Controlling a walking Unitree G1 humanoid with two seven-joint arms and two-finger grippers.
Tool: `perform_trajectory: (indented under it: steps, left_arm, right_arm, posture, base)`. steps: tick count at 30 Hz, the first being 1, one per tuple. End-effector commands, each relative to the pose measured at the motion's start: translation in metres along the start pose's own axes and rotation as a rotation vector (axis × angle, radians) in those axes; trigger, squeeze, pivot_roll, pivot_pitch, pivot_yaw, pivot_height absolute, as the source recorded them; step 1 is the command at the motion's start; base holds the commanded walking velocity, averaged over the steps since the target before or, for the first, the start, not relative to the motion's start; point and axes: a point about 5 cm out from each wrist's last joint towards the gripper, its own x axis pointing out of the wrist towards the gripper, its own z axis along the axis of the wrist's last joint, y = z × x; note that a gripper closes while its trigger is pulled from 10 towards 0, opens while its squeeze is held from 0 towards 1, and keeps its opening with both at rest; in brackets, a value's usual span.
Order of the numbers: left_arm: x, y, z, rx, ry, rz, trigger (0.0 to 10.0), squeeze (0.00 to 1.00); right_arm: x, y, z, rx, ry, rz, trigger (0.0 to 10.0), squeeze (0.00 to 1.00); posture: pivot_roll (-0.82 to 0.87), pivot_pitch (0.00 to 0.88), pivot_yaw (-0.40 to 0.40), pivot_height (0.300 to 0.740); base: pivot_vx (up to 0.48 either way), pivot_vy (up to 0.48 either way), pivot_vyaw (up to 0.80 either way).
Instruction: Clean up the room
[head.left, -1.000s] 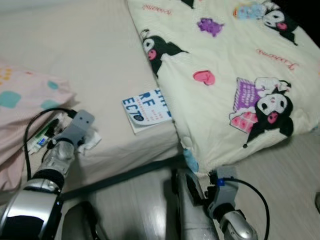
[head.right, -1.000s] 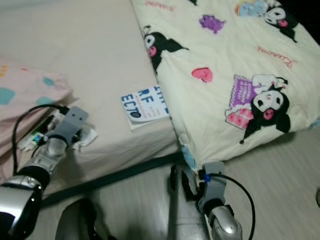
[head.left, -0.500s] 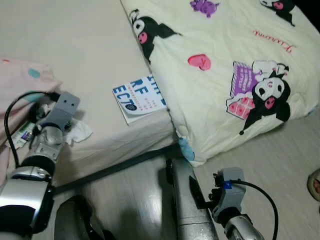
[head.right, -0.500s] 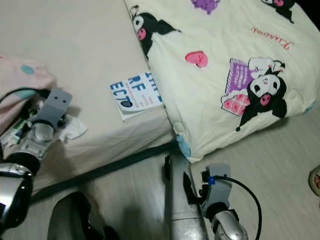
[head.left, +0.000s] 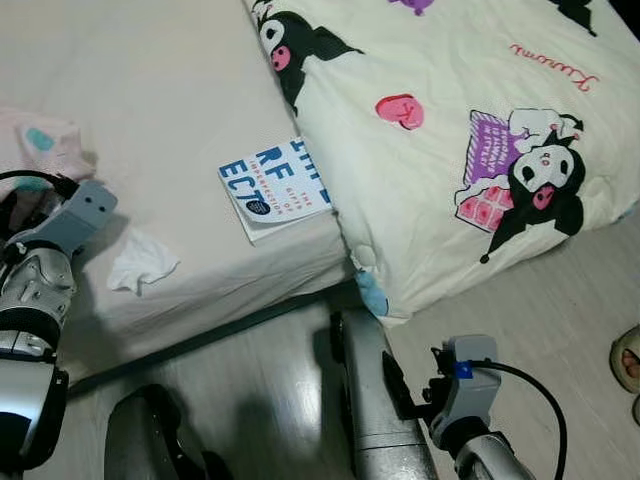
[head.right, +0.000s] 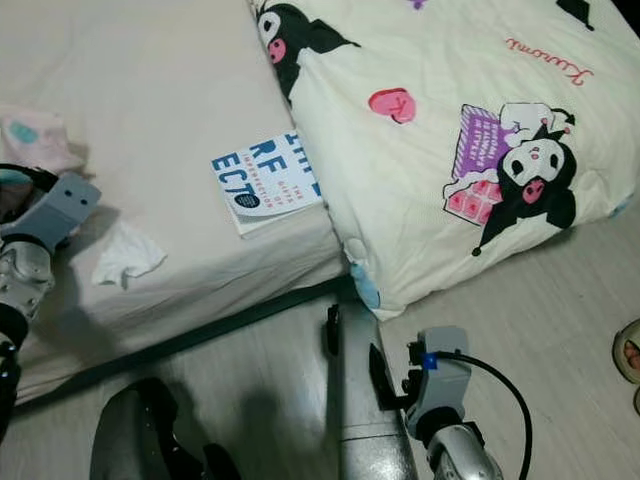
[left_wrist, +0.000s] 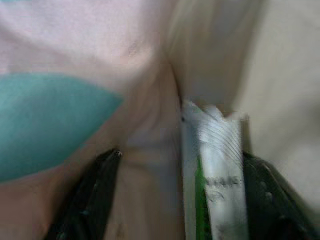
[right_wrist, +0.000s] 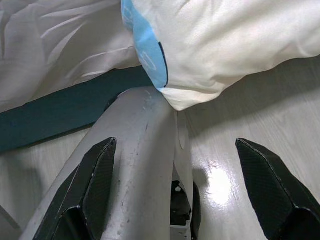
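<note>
Clutter on the bed is what I am clearing. Through the left eye view I am reading a crumpled tissue (head.left: 141, 268) lying on the bare mattress (head.left: 150, 120) near its front edge, and a book (head.left: 276, 187) lying flat just beside it, one edge tucked under the cartoon-print quilt (head.left: 470, 140). The left arm is reaching toward the pink pillow (head.left: 40, 150) at the mattress edge; its pincer is hidden behind the wrist block.

Through the right eye view I am seeing the same layout. The right arm is hanging low over the wooden floor (head.right: 560, 300), beside the robot's silver leg (head.right: 365, 400). A person's foot (head.right: 628, 350) is showing at the far right edge.

Through the left wrist view, which is blurred, the left pincer (left_wrist: 180, 192) is standing wide, with a slim white-and-green packet (left_wrist: 215, 180) lying between its fingers against the pink pillow fabric. I am judging the packet light, thin and slick, likely to slide or buckle; a hold across its narrow width near the middle looks best. Contact is not confirmed.

Through the right wrist view the right pincer (right_wrist: 175, 190) is standing wide and holding nothing, pointing at the leg, the floor and the quilt corner hanging over the dark bed frame (right_wrist: 55, 115).
</note>
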Motion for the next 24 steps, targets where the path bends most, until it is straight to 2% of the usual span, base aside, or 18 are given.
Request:
perform_trajectory:
  steps: [1,4,7,18,19,20,24]
  left_arm:
    - [-0.008,-0.007,-0.03,0.106,0.071,-0.075,0.0,0.0]
    - [-0.012,-0.016,-0.032,0.135,0.064,-0.115,0.0,0.0]
    - [-0.016,-0.023,-0.036,0.124,0.078,-0.139,0.0,0.0]
    - [-0.023,-0.033,-0.043,0.102,0.1,-0.171,0.0,0.0]
    - [-0.024,-0.036,-0.041,0.066,0.094,-0.182,0.0,0.0]
    - [-0.026,-0.046,-0.029,-0.102,0.061,-0.241,0.0,0.0]
    - [-0.026,-0.046,-0.029,-0.102,0.061,-0.241,0.0,0.0]
  right_arm:
    - [-0.004,-0.002,-0.015,0.013,0.082,-0.012,10.0,0.0]
    - [-0.002,-0.002,-0.013,0.014,0.081,-0.013,10.0,0.0]
    - [0.001,-0.003,-0.012,0.013,0.079,-0.014,10.0,0.0]
    - [0.01,-0.007,-0.008,0.005,0.061,-0.017,10.0,0.0]
    - [0.013,-0.008,-0.007,0.006,0.051,-0.016,10.0,0.0]
    - [0.02,-0.008,0.0,0.009,0.022,-0.007,10.0,0.0]
    - [0.02,-0.008,0.0,0.009,0.022,-0.007,10.0,0.0]
  posture:
    - [-0.36,0.518,0.004,0.405]
    - [-0.36,0.514,0.005,0.405]
    - [-0.35,0.499,0.009,0.405]
    - [-0.34,0.456,0.022,0.405]
    - [-0.33,0.44,0.025,0.405]
    - [-0.32,0.418,0.029,0.405]
    - [-0.32,0.418,0.029,0.405]
  base:
    - [0.0,0.0,0.0]
    - [0.0,0.0,0.0]
    - [0.0,0.0,0.0]
    - [0.0,0.0,0.0]
    - [0.0,0.0,0.0]
    - [0.0,0.0,0.0]
    - [0.0,0.0,0.0]
